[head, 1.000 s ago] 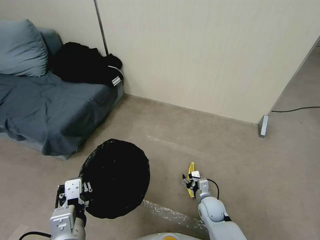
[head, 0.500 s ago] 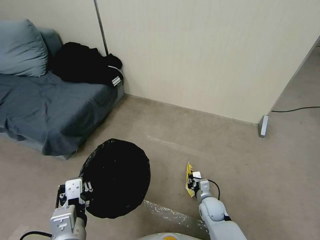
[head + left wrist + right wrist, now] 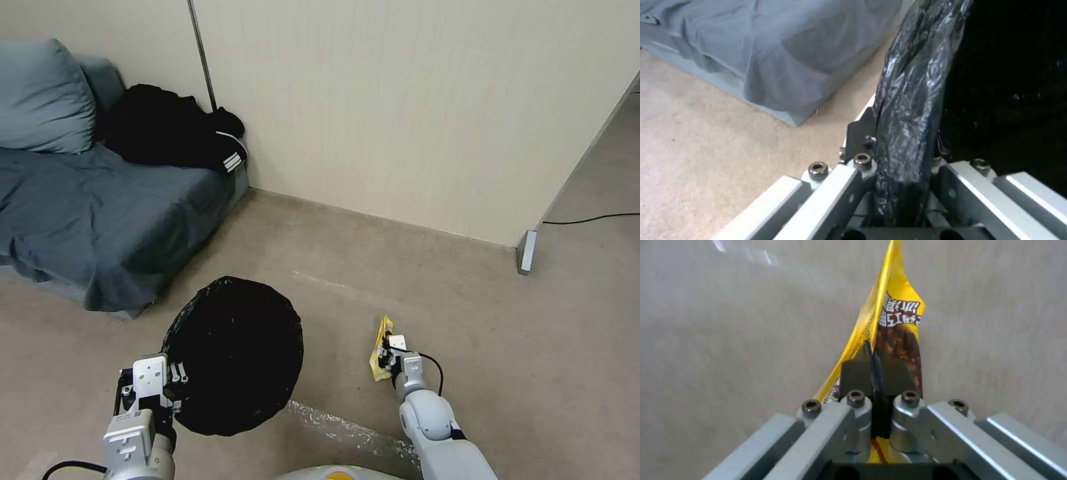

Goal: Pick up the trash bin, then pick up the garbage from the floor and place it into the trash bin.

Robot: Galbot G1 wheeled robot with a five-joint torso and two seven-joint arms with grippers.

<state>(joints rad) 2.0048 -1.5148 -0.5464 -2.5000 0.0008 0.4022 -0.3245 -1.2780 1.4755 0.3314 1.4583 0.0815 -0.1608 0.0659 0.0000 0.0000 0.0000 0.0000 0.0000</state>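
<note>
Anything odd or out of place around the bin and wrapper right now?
Nothing stands out. The left gripper clamps the trash bin rim, its liner intact. The right gripper pinches the yellow wrapper. A silver plastic strip lies on the floor.

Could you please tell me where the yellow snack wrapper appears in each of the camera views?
Head view: yellow snack wrapper lower right of centre, pinched in the right gripper, right of the trash bin.
Left wrist view: not in it.
Right wrist view: centre, rising from the gripper's shut fingers.
Shared landmark: the beige floor.
</note>
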